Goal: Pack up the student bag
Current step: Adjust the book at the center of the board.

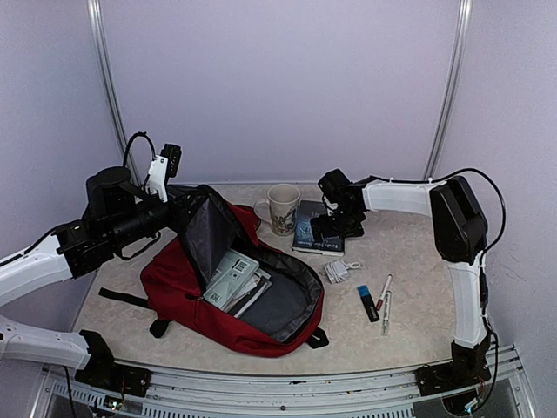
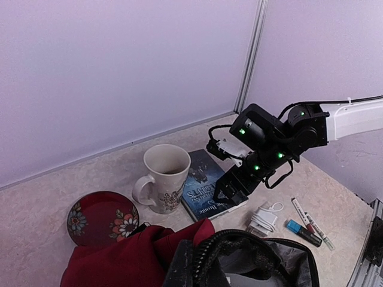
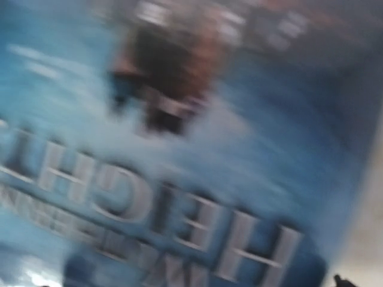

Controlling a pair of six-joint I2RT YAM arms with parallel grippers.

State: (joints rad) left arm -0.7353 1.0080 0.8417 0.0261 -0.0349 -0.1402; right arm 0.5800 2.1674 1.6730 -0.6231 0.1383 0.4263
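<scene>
A: Top view: the dark-red fabric student bag [image 1: 174, 287] lies open just left of the cream ceramic mug [image 1: 283, 207]. The left gripper [image 1: 185, 200] pinches its raised flap.

B: Left wrist: the right gripper [image 2: 230, 192] is on the blue paperback book [image 2: 200, 179] beside the mug; jaw state unreadable. Right wrist: blurred cover only. An edge grab may slip and knock the mug.

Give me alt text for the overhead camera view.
An open dark-red student bag lies on the table, booklets inside, the left arm at its raised flap. The right hand is over a blue book beside a mug.

Top: high, looking down on table [image 1: 400, 261]; left wrist: faces book [image 2: 200, 182] from across; right wrist: same book, close-up, blurred
</scene>
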